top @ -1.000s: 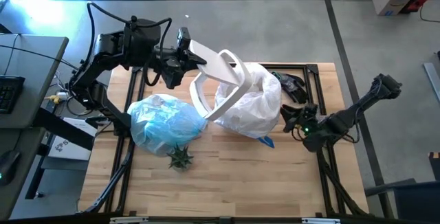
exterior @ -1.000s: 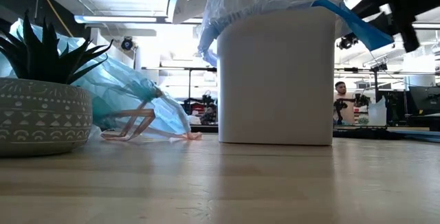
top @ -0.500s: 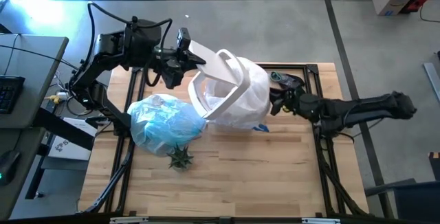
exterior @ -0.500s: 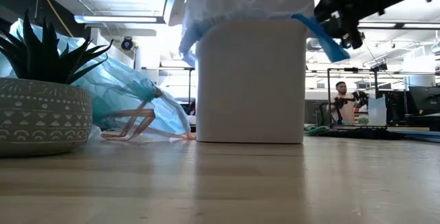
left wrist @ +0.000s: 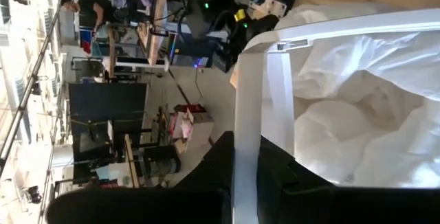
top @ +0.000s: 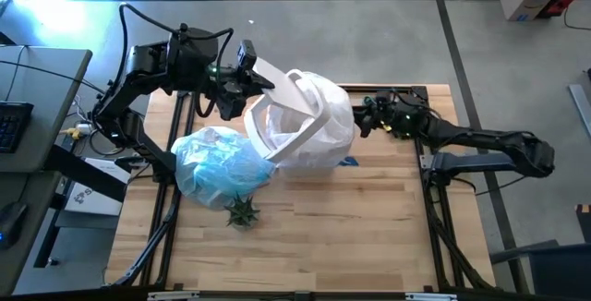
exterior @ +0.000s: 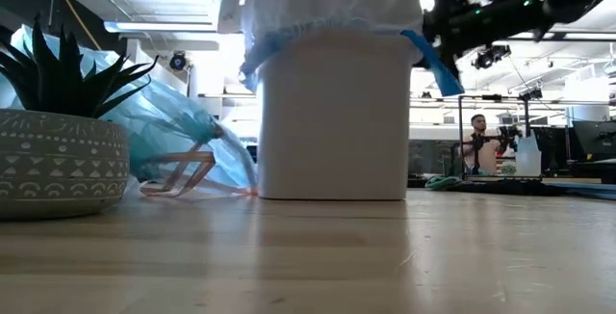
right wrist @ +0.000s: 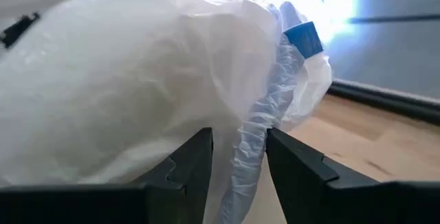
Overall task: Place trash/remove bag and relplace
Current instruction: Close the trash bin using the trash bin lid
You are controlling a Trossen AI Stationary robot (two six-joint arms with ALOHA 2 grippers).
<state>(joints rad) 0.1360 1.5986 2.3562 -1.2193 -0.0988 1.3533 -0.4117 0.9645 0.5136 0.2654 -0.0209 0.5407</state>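
Left gripper (top: 242,81) pinched shut on white bin lid frame (top: 300,107), apparently to hold it raised off white bin (exterior: 332,117). Right gripper (top: 362,121) closed around gathered edge of new bag (right wrist: 258,138), seemingly to seat it. Removed blue bag (top: 222,164) lay left, beside plant (top: 242,210).

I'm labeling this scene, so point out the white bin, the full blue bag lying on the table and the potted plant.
white bin (exterior: 332,121), low view, front wall.
blue bag (top: 222,162), high view, middle of the bulging plastic.
potted plant (exterior: 58,160), low view, patterned pot's side.
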